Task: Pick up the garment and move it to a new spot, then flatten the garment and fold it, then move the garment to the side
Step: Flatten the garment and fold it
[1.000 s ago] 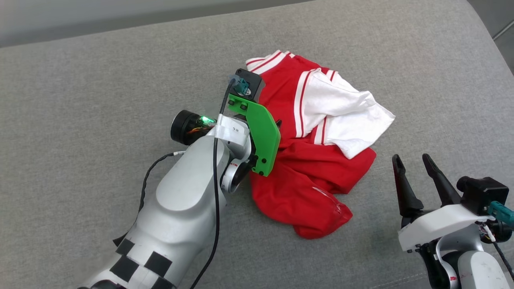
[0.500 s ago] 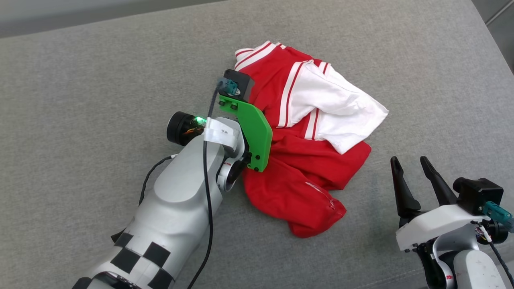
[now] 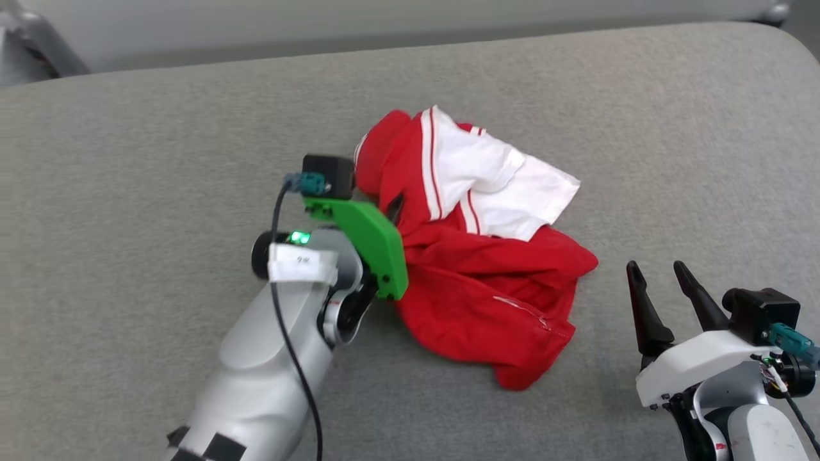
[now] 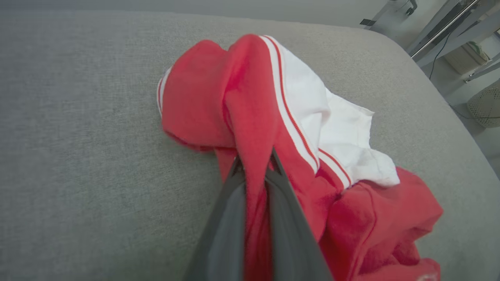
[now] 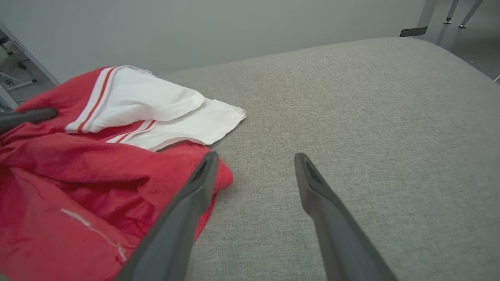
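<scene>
Left arm [image 3: 269,365]: silver-grey rounded shell, black square tape patches [image 3: 221,443] at its 6 o'clock end. Black cable [image 3: 291,349] runs up to a teal plug [image 3: 306,184] on a black camera box [image 3: 328,176]. Flat green bracket [image 3: 371,240], dark screws at its 6 o'clock end. Green light [image 3: 296,238], white label [image 3: 301,262] with tiny writing. Left gripper [image 4: 254,158]: long dark grey tapered fingers. Right gripper [image 3: 656,267]: two black pointed fingers, white housing [image 3: 698,355], black right camera box [image 3: 762,308], teal right plug [image 3: 791,336] at 3 o'clock.

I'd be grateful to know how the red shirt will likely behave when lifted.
Likely floppy: the garment lies crumpled in soft folds. It will probably drape and trail below the left gripper, which pinches just one ridge.
</scene>
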### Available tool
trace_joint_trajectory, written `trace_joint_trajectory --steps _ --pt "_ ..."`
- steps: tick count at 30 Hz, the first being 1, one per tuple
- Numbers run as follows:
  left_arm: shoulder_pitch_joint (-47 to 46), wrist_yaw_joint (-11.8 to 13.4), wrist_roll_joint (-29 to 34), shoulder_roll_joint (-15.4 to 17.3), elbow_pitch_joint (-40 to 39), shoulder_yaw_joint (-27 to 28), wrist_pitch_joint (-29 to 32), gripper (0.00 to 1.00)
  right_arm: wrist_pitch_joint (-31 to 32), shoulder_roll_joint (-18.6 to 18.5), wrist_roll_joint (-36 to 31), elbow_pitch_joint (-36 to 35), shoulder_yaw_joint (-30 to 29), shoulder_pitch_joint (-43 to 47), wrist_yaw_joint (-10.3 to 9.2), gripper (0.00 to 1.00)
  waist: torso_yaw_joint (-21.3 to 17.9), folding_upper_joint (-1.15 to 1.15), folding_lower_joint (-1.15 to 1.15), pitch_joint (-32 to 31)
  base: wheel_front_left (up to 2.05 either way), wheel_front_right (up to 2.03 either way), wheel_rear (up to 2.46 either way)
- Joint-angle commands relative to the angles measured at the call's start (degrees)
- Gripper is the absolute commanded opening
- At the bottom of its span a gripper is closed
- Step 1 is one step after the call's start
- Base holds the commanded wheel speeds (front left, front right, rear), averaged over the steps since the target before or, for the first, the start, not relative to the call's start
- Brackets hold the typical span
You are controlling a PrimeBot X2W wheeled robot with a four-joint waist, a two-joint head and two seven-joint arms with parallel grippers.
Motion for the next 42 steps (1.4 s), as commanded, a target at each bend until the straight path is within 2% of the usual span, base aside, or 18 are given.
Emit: trace_joint_trajectory --steps 1,7,14,15,16,22,25,27,30,34,39,42 --pt "1.8 0.2 -0.5 1.1 -0.5 0.5 -0.6 0.00 0.3 0.1 -0.2 0.1 0.1 0.8 -0.05 1.00 3.5 0.00 0.00 -2.8 0.00 0.00 0.00" --pt "7.7 -1.0 -3.2 2.9 0.3 2.1 -2.2 0.00 1.2 0.1 -0.6 0.2 0.3 1.0 -0.05 1.00 5.6 0.00 0.00 -3.0 0.00 0.00 0.00" --pt "8.6 -2.5 -2.1 5.1 4.1 2.3 -7.3 0.00 1.8 -0.1 -0.8 0.5 0.2 1.1 -0.05 1.00 6.5 0.00 0.00 -3.2 0.00 0.00 0.00" --pt "8.2 -2.5 -1.1 5.5 4.7 1.9 -8.3 0.41 1.9 -0.1 -0.8 0.6 0.2 1.2 -0.05 1.00 6.6 0.00 0.00 -3.3 0.00 0.00 0.00" --pt "8.0 -2.6 -0.4 5.8 5.1 1.5 -9.2 1.00 2.0 -0.1 -0.9 0.6 0.2 1.3 -0.05 1.00 6.7 0.00 0.00 -3.5 0.00 0.00 0.00" --pt "6.7 -3.1 6.0 7.2 4.9 -1.3 -21.0 1.00 2.1 0.0 -0.7 1.1 0.2 2.0 -0.05 1.00 7.8 0.00 0.00 -5.6 0.00 0.00 0.00" --pt "7.7 -2.9 9.4 8.1 1.5 -2.0 -23.9 1.00 1.9 -0.1 -0.5 1.1 0.0 2.5 -0.05 1.00 8.5 0.00 0.00 -6.8 0.00 0.00 0.00" --pt "9.1 -2.1 11.9 8.7 -3.0 -1.4 -24.3 1.00 1.8 -0.1 -0.4 1.0 -0.2 2.9 -0.05 1.00 8.9 0.00 0.00 -7.5 0.00 0.00 0.00" --pt "15.3 -0.8 17.1 9.7 -15.5 1.8 -24.4 1.00 1.8 -0.1 -0.3 0.7 -0.7 3.7 -0.05 1.00 9.7 0.00 0.00 -8.4 0.00 0.00 0.00" --pt "24.6 0.1 20.9 9.3 -26.3 6.0 -24.4 1.00 1.9 -0.1 -0.4 0.5 -0.8 4.4 -0.05 1.00 10.4 0.00 0.00 -9.0 0.00 0.00 0.00" --pt "31.8 -0.2 23.5 7.0 -32.5 9.8 -24.4 1.00 2.3 -0.3 -0.4 0.0 -1.1 4.8 -0.05 1.00 11.6 0.00 0.00 -8.8 0.00 0.00 0.00" --pt "33.1 -1.6 25.0 5.7 -33.9 11.0 -24.4 1.00 3.7 -1.4 -0.7 -0.4 -0.6 4.1 -0.05 1.00 12.8 0.00 0.00 -8.0 0.00 0.00 0.00"
